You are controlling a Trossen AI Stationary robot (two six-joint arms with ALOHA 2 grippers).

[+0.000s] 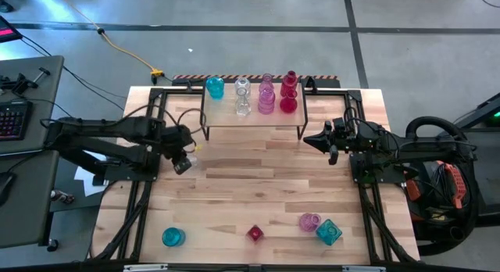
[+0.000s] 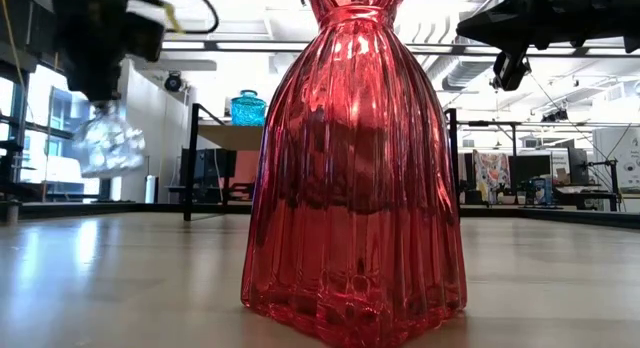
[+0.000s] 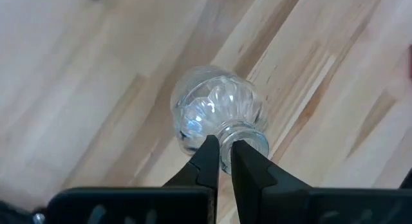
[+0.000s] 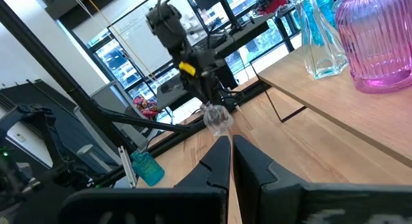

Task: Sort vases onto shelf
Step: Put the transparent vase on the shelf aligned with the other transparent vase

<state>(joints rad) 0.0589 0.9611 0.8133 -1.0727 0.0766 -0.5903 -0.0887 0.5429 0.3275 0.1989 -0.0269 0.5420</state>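
Pale slatted wood, matt, smooth: tabletop (image 1: 258, 186). Light wood top on thin black metal legs: shelf (image 1: 254, 116). Glossy ribbed translucent red glass: near vase (image 2: 353, 168). Clear fluted glass, shiny: vase (image 3: 215, 111) in matt black left claw (image 3: 223, 150). Glossy ribbed pink glass: shelf vase (image 4: 380, 40).

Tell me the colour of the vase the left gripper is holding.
Clear, colourless ribbed glass. The left gripper pinches the clear vase at its neck, best seen in the left wrist view.

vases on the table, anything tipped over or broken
No breakage shows. One pink vase near the front edge seems to lie on its side beside the teal faceted vase. The clear vase hangs in the left gripper.
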